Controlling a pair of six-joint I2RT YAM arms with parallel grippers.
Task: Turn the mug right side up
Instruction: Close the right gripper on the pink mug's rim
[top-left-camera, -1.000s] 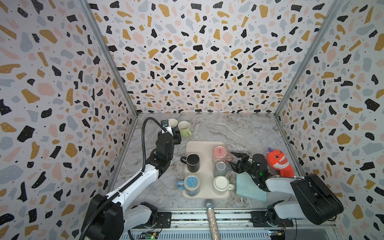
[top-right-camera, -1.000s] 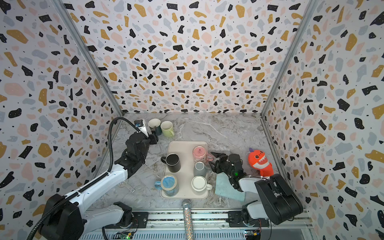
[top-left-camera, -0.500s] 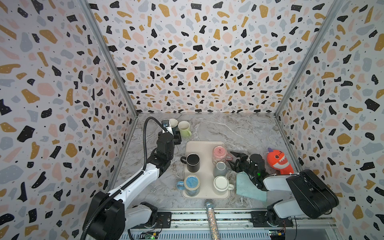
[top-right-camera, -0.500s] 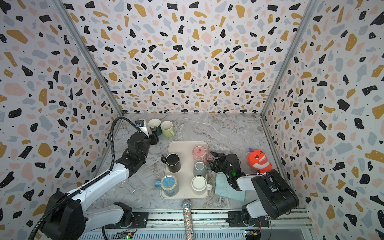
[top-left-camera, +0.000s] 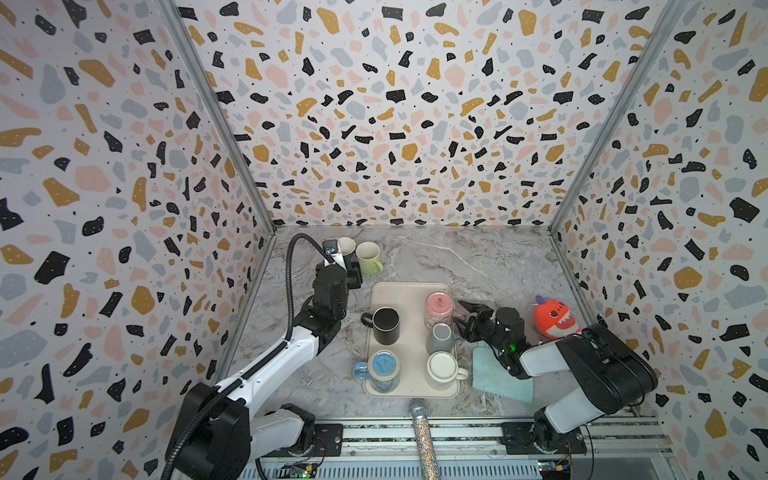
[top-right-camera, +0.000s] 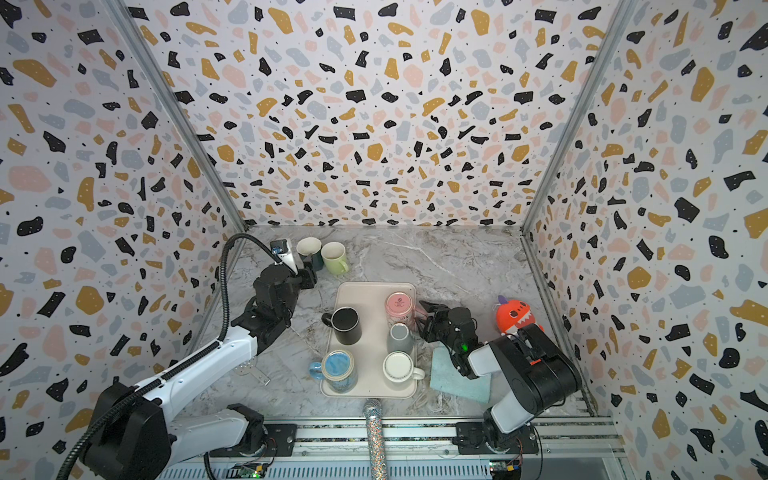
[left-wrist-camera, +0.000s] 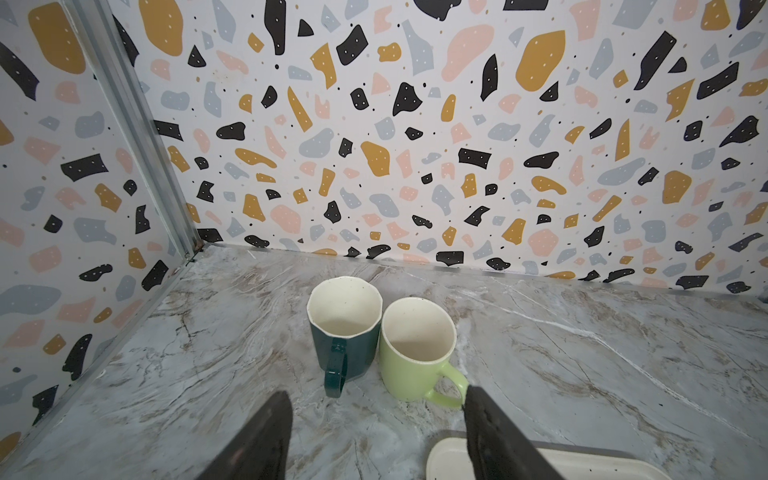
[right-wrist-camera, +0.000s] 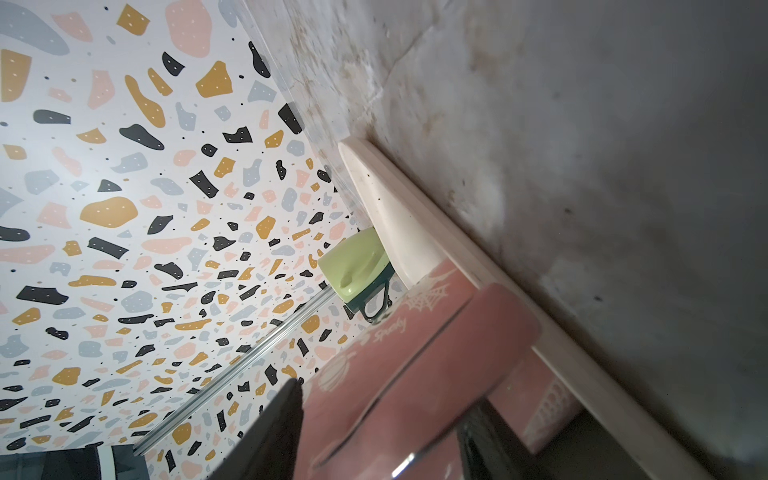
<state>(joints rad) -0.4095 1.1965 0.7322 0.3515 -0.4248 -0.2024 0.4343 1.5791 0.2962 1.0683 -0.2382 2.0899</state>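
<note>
Five mugs sit on a cream rectangular plastic tray (top-left-camera: 411, 286) at the middle of the grey marble tabletop (top-left-camera: 478, 262). The pink glass mug with white spider-web print (top-left-camera: 439, 307) stands at the tray's far right corner, base up, with the stamped underside showing in both top views.

The right gripper (top-left-camera: 461, 316) lies low and sideways just beside that mug. In the right wrist view its jaws stand partly apart, one on either side of the mug's handle. I cannot tell whether they press on it.

Also on the tray are a black mug (top-left-camera: 385, 326), a small grey mug (top-left-camera: 440, 338), a blue marbled mug (top-left-camera: 384, 370) and a white mug (top-left-camera: 442, 365).

The left gripper (left-wrist-camera: 376, 395) hovers over the table at the tray's far left corner, jaws wide with nothing between them. Just ahead of it a dark green mug (left-wrist-camera: 345, 332) and a light green mug (left-wrist-camera: 415, 353) stand upright and touching.

An orange plush shark (top-left-camera: 552, 318) and a teal cloth (top-left-camera: 503, 378) lie near the right arm.
</note>
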